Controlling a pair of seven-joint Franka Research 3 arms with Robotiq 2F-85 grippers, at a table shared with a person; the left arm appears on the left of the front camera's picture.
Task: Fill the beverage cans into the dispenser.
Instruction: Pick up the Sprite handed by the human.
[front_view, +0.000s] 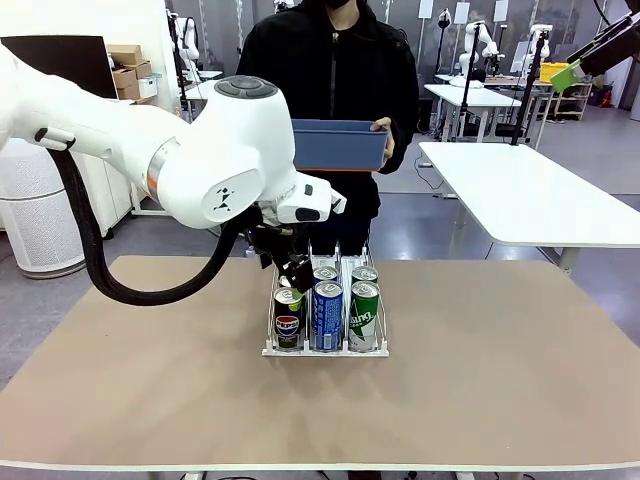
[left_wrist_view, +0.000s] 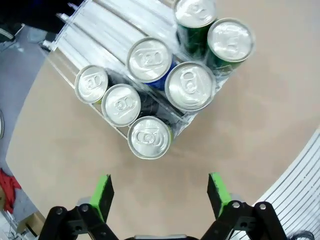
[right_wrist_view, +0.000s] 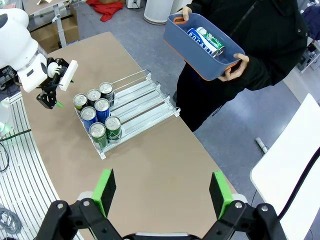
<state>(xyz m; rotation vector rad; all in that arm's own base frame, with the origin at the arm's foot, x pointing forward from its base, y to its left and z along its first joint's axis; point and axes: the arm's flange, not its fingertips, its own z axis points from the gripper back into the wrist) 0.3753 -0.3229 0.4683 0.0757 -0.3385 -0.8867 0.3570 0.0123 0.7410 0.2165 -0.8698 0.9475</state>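
We held the left pincer (left_wrist_view: 160, 192) and right pincer (right_wrist_view: 162, 190) apart, empty. The beverage cans (front_view: 327, 310) stood in the dispenser (front_view: 325, 351) on the surface (front_view: 500, 380). Our left pincer, hovering close, could topple the front row.

Bright, even indoor light, sharp pictures.
Soft shadows lie under the rack (front_view: 325, 353) on the table (front_view: 500, 380); can tops (left_wrist_view: 190, 86) shine with mild glare; wrist views bend at their edges.
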